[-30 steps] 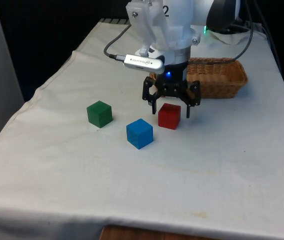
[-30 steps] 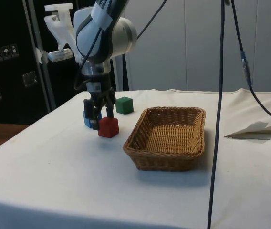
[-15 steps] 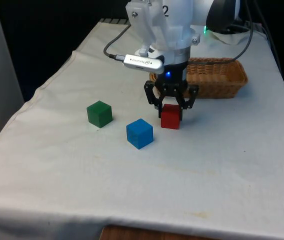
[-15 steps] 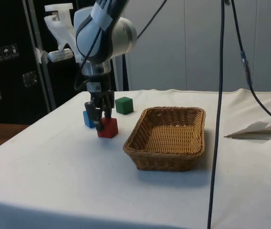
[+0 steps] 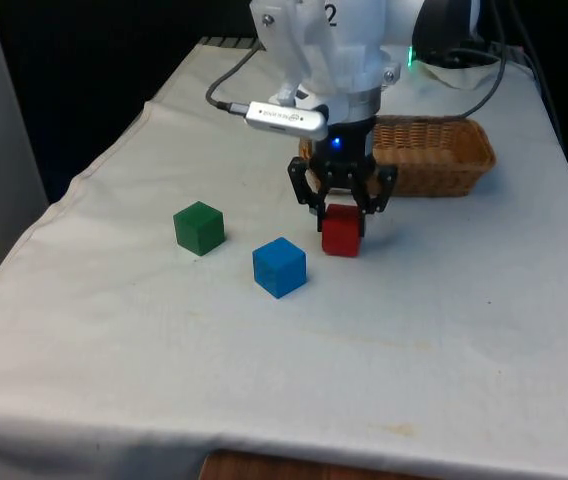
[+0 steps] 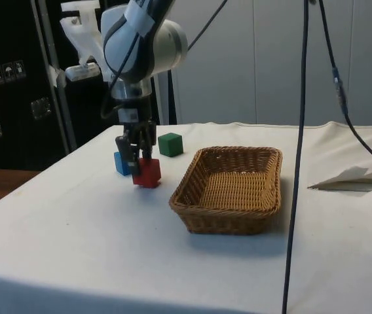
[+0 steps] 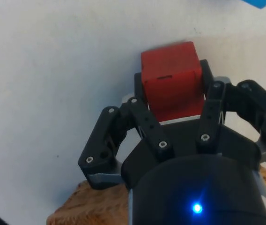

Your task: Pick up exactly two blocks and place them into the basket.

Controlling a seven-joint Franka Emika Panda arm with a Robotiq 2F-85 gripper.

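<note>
Claw (image 5: 342, 212) clamped on red block (image 5: 341, 231), just off the surface, near blue block (image 5: 280, 267). First pick in hand; next, carry across to basket (image 5: 434, 152) and release

White cloth (image 5: 264, 380) covers the table, dark cabinets (image 6: 9, 85) behind

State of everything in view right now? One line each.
Black two-finger gripper: shut on the red block.
Red wooden block: gripped, apparently just off the cloth.
Blue wooden block: resting on the cloth, untouched.
Green wooden block: resting on the cloth, untouched.
Brown wicker basket: upright, no blocks in it.
</note>
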